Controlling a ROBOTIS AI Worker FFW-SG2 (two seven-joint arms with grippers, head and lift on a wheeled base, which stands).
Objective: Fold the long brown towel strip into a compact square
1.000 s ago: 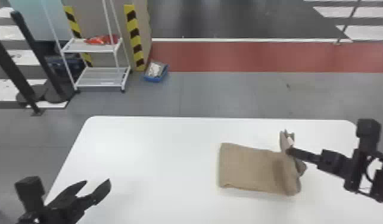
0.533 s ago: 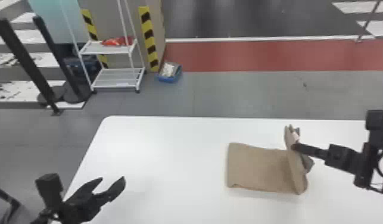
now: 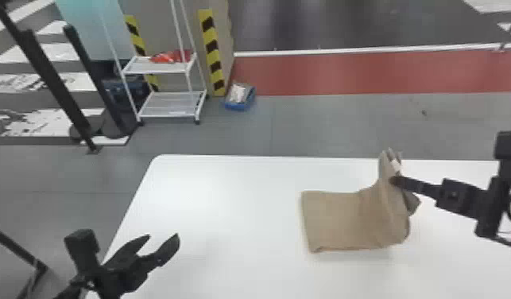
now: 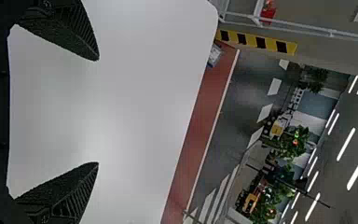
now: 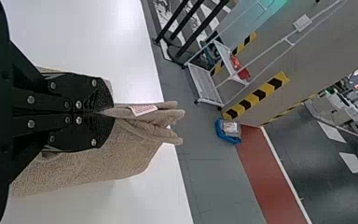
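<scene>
My right gripper (image 3: 395, 182) holds the right end of the brown towel (image 3: 333, 220), lifting that end off the table. The towel's left part lies flat, right of the table's middle. In the right wrist view my right gripper (image 5: 105, 113) is shut on the bunched layers of the towel (image 5: 116, 154), and a small white label sticks out beside the fingertips. My left gripper (image 3: 163, 242) stands open over the table's near left, well away from the towel; in the left wrist view nothing is between the fingers of the left gripper (image 4: 98, 112).
The white table (image 3: 226, 199) has its far edge beyond the towel and its left edge beside my left arm. On the floor behind stand a white rack (image 3: 171, 105), a blue bin (image 3: 240, 97) and dark posts (image 3: 51, 75).
The head view has shifted, so the scene sits farther right. The towel's held end stands higher and leans a little left, with my right gripper still on it. My left gripper stays open.
</scene>
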